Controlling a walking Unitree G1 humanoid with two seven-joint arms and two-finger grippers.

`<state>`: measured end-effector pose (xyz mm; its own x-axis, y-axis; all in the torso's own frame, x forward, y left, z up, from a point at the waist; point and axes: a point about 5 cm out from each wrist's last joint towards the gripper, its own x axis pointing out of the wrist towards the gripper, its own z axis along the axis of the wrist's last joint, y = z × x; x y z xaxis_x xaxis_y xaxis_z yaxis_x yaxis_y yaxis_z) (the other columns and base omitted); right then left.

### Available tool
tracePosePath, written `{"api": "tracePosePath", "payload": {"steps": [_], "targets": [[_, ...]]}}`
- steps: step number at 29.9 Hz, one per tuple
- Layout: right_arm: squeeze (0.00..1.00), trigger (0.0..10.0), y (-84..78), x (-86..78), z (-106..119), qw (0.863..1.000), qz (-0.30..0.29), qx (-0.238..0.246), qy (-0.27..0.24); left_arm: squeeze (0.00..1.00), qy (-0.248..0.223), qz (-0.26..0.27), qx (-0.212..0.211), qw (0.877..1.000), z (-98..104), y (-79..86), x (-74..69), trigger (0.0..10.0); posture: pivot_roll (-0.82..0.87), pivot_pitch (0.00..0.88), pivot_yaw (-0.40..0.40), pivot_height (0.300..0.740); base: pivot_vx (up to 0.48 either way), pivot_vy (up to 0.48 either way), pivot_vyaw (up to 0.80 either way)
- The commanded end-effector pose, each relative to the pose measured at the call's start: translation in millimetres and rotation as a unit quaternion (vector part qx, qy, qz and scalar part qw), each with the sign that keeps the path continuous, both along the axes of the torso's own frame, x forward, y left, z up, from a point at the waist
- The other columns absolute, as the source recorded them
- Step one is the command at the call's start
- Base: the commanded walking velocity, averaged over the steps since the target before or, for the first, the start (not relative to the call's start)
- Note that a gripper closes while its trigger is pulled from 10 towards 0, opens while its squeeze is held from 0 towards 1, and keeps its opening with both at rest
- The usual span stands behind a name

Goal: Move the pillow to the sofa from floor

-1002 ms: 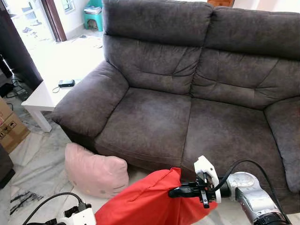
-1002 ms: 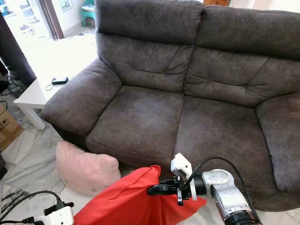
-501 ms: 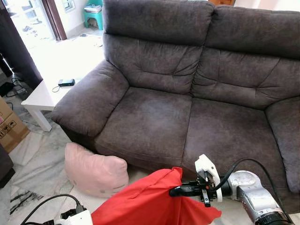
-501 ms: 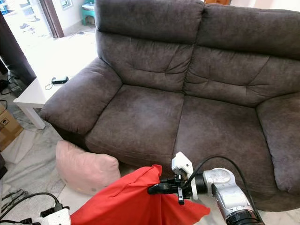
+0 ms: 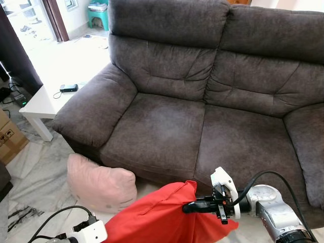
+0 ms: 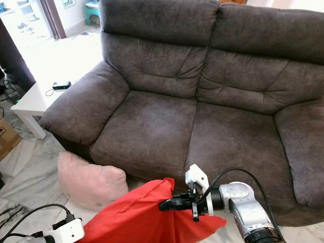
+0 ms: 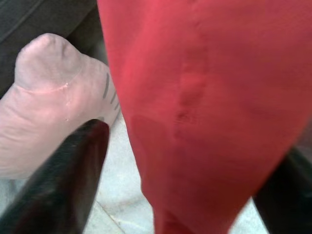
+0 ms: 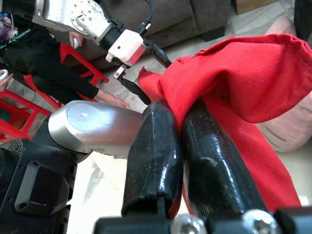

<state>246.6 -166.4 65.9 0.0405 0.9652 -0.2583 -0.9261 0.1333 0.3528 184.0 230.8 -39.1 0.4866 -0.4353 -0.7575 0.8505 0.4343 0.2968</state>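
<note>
Right gripper apparently pinches red pillow [image 5: 162, 217]

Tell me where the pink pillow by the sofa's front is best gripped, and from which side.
Probably the pink pillow by its puffed top corner, coming from above on the floor side. It lies against the sofa base, so the back is blocked. That corner is a narrow bulge two fingers could pinch, and the right hand already pinches the red pillow at an edge.

Probably a home living room: grey sofa [image 5: 202, 101], white side table [image 5: 43, 104].
</note>
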Motion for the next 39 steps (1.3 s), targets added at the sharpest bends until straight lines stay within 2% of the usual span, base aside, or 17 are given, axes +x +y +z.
{"api": "tracePosePath", "payload": {"steps": [1, 39], "targets": [[0.0, 10.0, 3.9, 4.2, 17.9, 0.999, 0.019, 0.035, -0.036, 0.0, 0.006, -0.004, 0.012, 1.0, -3.2, 1.9, -3.3, 0.0, 0.05, 0.075, -0.05, 0.74, 0.0, 0.0, 0.0], [0.0, 10.0, 7.2, 3.9, 12.8, 0.999, 0.007, 0.032, -0.031, 0.0, 0.017, -0.003, 0.004, 1.0, -8.0, -1.4, -3.8, 0.0, 0.06, 0.079, -0.046, 0.74, 0.0, 0.0, 0.0]]}}
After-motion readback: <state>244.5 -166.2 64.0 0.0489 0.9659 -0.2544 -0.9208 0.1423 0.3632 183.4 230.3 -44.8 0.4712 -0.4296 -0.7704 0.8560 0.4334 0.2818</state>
